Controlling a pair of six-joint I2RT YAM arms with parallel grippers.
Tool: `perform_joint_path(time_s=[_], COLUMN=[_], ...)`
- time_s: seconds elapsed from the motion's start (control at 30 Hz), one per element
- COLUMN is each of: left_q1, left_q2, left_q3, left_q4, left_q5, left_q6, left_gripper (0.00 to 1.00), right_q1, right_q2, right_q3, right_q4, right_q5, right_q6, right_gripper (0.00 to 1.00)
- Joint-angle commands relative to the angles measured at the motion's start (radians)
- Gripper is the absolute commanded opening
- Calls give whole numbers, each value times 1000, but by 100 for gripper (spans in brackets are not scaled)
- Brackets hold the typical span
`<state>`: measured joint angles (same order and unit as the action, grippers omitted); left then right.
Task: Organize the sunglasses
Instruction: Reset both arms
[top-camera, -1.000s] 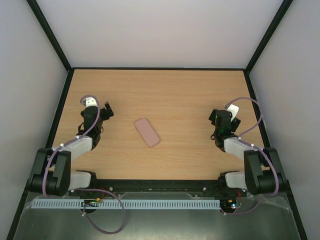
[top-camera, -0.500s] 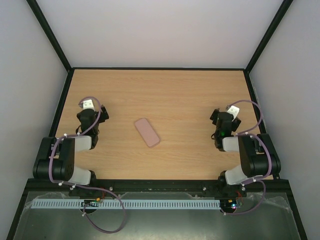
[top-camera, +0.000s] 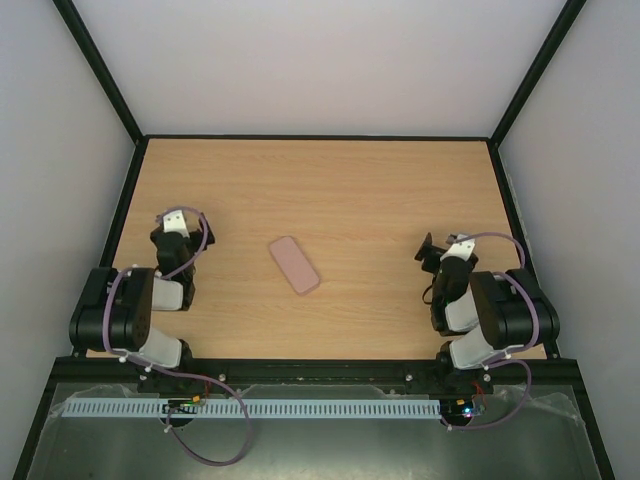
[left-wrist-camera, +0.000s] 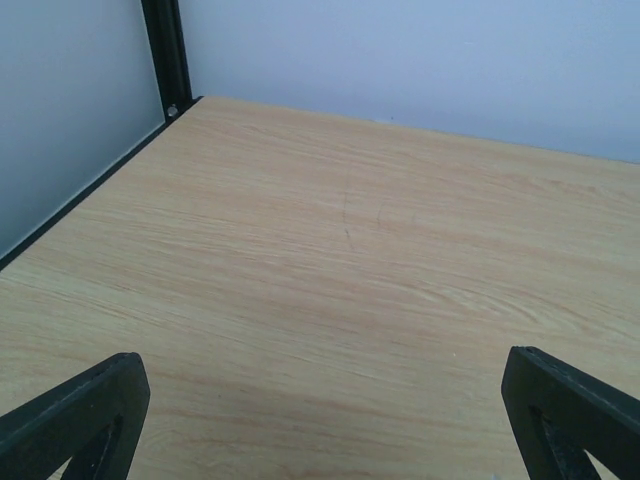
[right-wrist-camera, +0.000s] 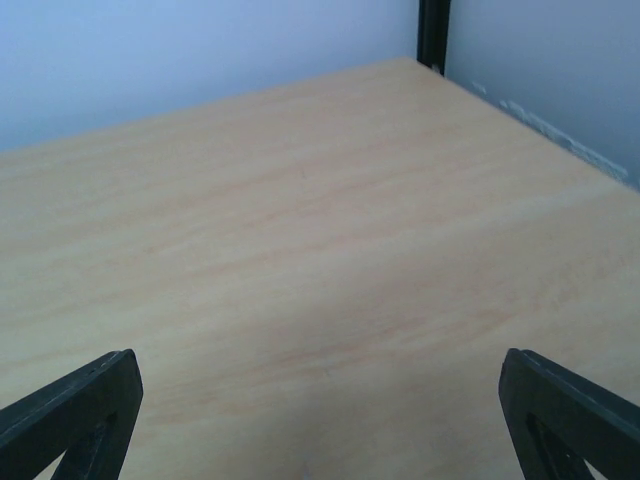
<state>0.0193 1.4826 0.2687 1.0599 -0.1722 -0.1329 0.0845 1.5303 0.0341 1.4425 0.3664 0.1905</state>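
Note:
The sunglasses are out of view in every frame. A pink oblong case (top-camera: 294, 265) lies shut on the wooden table (top-camera: 330, 190), near the middle. My left gripper (top-camera: 182, 222) sits folded back at the left, well apart from the case; in the left wrist view (left-wrist-camera: 320, 420) its fingertips (left-wrist-camera: 80, 415) stand wide apart over bare wood. My right gripper (top-camera: 440, 250) sits folded back at the right; in the right wrist view (right-wrist-camera: 320, 420) its fingertips (right-wrist-camera: 570, 415) also stand wide apart and hold nothing.
Black frame posts and pale walls bound the table on the left (left-wrist-camera: 165, 55), right (right-wrist-camera: 432, 30) and back. The arm bases and a black rail (top-camera: 320, 372) run along the near edge.
Both arms have drawn back toward their bases and folded down. The grippers now sit lower and nearer the near edge. The pink case has not moved.

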Motion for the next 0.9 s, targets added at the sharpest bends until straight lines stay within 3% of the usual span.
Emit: perform_joint_path(time_s=[0.0, 0.13, 0.87], left_q1=[4, 4, -14], left_q2=[41, 47, 47], left_q3=[-58, -54, -52], left_q4=[237, 237, 238], left_q5=[44, 43, 11], left_q6=[23, 27, 37], left_gripper=[99, 99, 100], right_q1=[-2, -2, -2], right_q2=[2, 8, 3], right_q3=[77, 164, 164], right_q4=[47, -106, -112], right_q5=[-34, -23, -25], right_q6=[-36, -29, -29], right_gripper=[99, 99, 99])
